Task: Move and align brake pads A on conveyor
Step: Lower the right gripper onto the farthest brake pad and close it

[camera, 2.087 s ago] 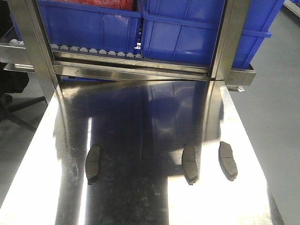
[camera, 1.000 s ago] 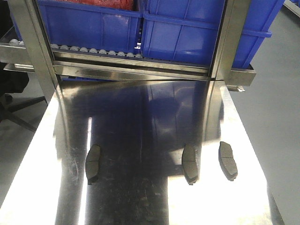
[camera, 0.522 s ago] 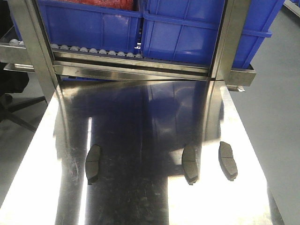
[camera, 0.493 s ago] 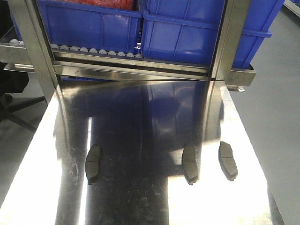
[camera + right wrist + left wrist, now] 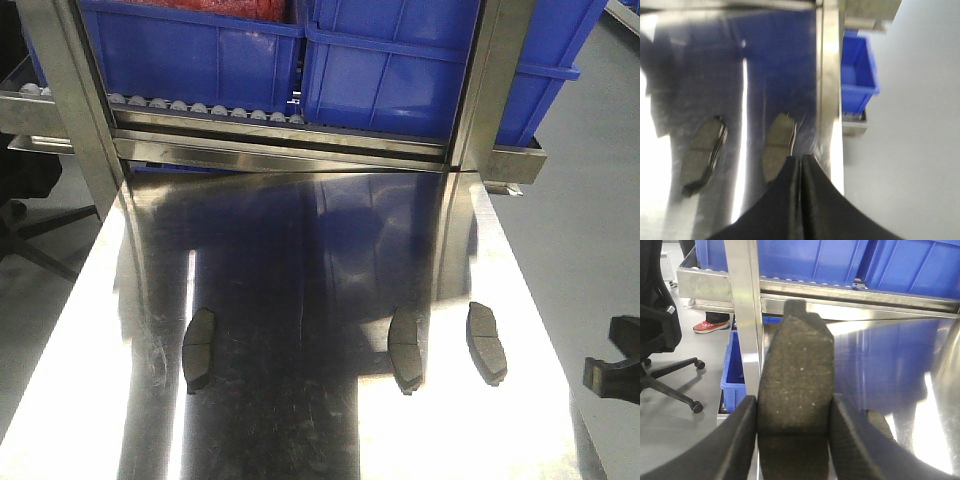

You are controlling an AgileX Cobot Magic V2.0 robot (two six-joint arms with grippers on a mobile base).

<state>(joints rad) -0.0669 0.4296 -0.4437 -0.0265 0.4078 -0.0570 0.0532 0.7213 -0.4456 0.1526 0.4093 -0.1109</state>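
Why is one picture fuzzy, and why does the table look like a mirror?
Right wrist view: blurry, pads soft-edged, a white glare streak on the steel table. Front view: sharp, the table mirrors the blue bins, with bright glare patches. Left wrist view: close pad looks soft.

Four brake pads, two large blue bins, one office chair.
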